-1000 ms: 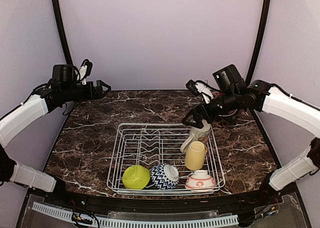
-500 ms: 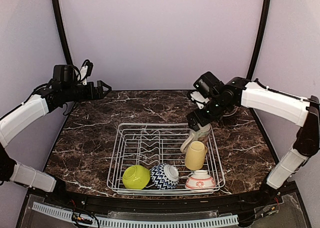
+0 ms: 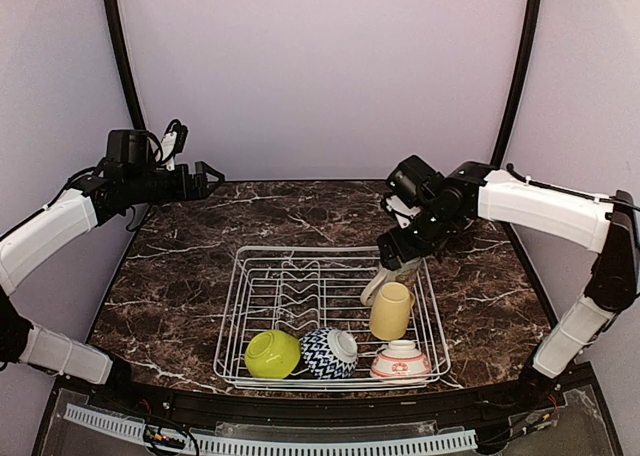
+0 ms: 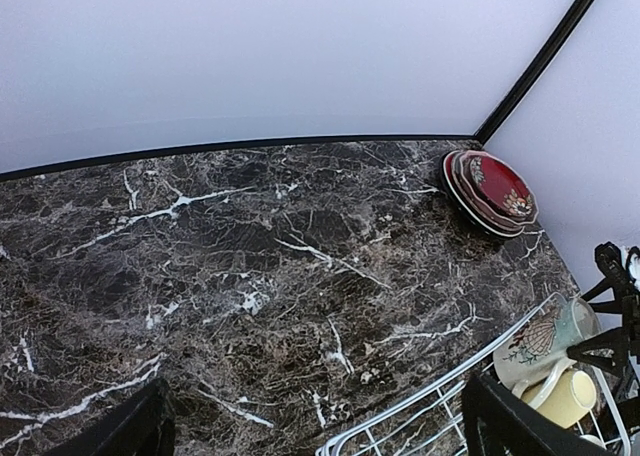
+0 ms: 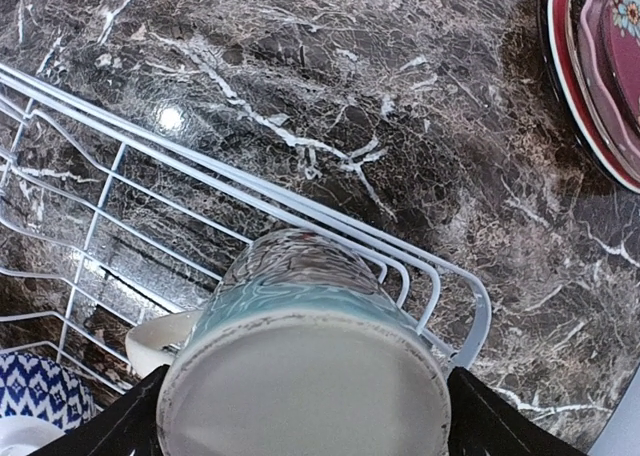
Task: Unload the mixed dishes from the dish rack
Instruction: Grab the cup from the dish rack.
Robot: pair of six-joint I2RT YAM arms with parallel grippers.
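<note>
The white wire dish rack (image 3: 229, 316) holds a lime bowl (image 3: 272, 354), a navy-zigzag bowl (image 3: 329, 352), a pink-white bowl (image 3: 401, 361), a yellow mug (image 3: 391, 311) and a cream mug with a teal band (image 3: 384, 276) at its far right corner. My right gripper (image 3: 400, 248) is directly over the cream mug. In the right wrist view its open gripper (image 5: 305, 428) straddles the mug's base (image 5: 310, 376), close to both sides. A stack of plates with a red one on top (image 4: 490, 191) lies on the table, far right. My left gripper (image 3: 205, 176) is open and empty, high over the far left.
The dark marble table (image 3: 180, 276) surrounds the rack. The plate stack (image 5: 600, 66) lies just beyond the rack's far right corner (image 5: 470, 321). Purple walls and black poles close in the back and sides.
My right gripper has swung left and come down over the cream mug, its fingers now on either side of it. The left arm and the dishes have not moved.
</note>
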